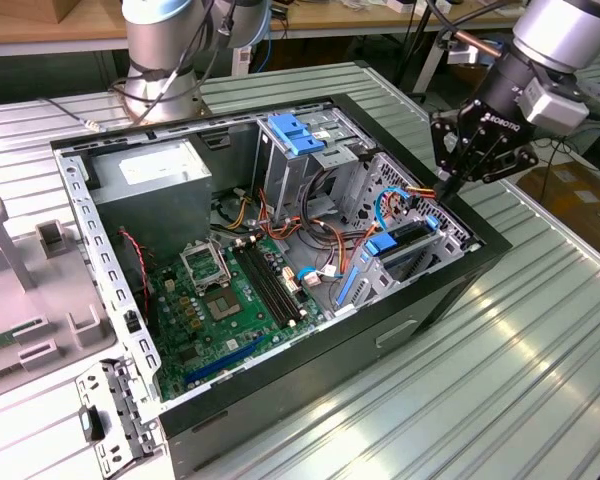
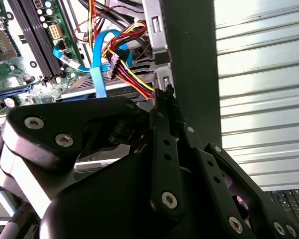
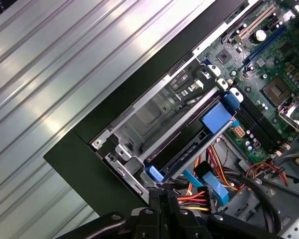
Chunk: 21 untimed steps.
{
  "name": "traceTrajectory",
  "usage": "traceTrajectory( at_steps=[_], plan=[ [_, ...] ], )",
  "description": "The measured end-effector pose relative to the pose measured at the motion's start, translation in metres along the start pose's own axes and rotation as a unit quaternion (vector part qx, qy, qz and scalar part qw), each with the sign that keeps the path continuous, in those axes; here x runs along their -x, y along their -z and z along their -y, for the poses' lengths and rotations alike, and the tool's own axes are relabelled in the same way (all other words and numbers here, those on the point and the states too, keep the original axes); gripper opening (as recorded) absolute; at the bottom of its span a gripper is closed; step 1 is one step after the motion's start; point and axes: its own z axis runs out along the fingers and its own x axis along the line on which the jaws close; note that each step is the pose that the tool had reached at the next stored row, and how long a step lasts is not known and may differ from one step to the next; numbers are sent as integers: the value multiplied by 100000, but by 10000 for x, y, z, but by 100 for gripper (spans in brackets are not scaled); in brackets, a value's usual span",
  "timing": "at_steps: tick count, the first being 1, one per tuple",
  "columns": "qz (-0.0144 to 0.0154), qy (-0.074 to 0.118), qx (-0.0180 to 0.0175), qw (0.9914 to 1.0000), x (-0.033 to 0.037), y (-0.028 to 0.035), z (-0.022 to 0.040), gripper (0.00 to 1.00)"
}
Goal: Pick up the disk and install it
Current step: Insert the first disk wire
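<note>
So the black open desktop computer case (image 1: 280, 395) is lying on its side on the ribbed metal table (image 1: 540, 380), which makes sense: everything inside faces up and the arm can come at it from above.

The disk, a flat dark hard drive in bright blue plastic side rails with a blue tab (image 1: 405, 245), is already sitting in the metal drive cage (image 3: 154, 117) at the front corner of the case, on the exterior view's right. In the first wrist view you can see it (image 3: 199, 137) lying slotted along the bay, blue tab facing the green motherboard (image 1: 220, 300). Looks seated or very nearly so to me, though I can't tell if it's clicked home.

The black two-finger gripper (image 1: 450, 182) hangs right over that corner, tips just beside the bundle of red, yellow and orange power wires (image 1: 420, 190) near the case wall. In both wrist views the fingers (image 3: 162, 199) look nearly pressed together, so I'd say closed on something thin, most likely a cable by the case wall.
</note>
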Motion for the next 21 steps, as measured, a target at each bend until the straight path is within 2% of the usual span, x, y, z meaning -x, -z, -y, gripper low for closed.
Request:
traceTrajectory(
  at_steps=[8,13,18,21],
  plan=[
    [67,12,-98,100000,162,-20,-157,17],
    [104,-3,-154,100000,291,-37,-280,17],
    [212,-2805,-349,99960,303,-65,-291,17],
    [290,-5070,-502,99870,302,-84,-292,17]
  ],
)
